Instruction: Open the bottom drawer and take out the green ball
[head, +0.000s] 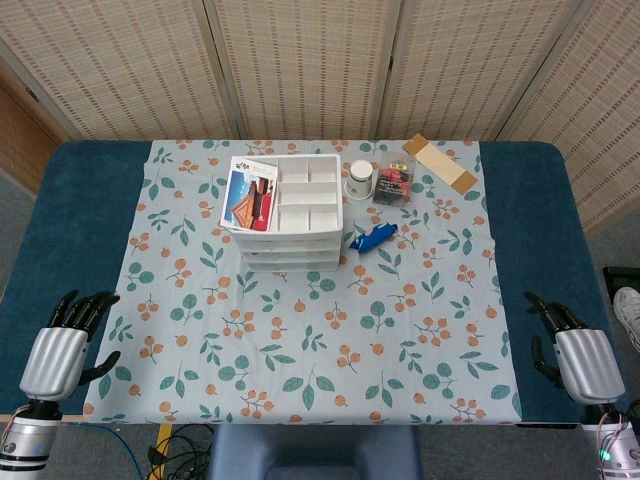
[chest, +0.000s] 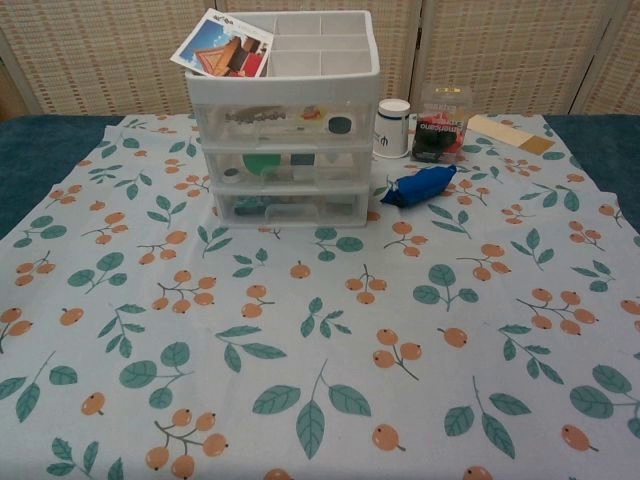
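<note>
A white three-drawer plastic unit (head: 290, 215) (chest: 285, 130) stands at the back middle of the table, all drawers pushed in. The bottom drawer (chest: 290, 207) shows dim contents through its clear front; I cannot make out a green ball there. A green shape (chest: 262, 162) shows behind the middle drawer's front. My left hand (head: 72, 335) hovers above the near left table edge, fingers spread and holding nothing. My right hand (head: 568, 340) hovers above the near right edge, also spread and empty. Neither hand appears in the chest view.
A leaflet (head: 252, 192) lies on the unit's divided top tray. Right of the unit are a blue packet (head: 374, 238), a white jar (head: 360, 180), a clear box with red contents (head: 395, 184) and a tan cardboard strip (head: 440, 163). A floral cloth (head: 320, 330) covers the table.
</note>
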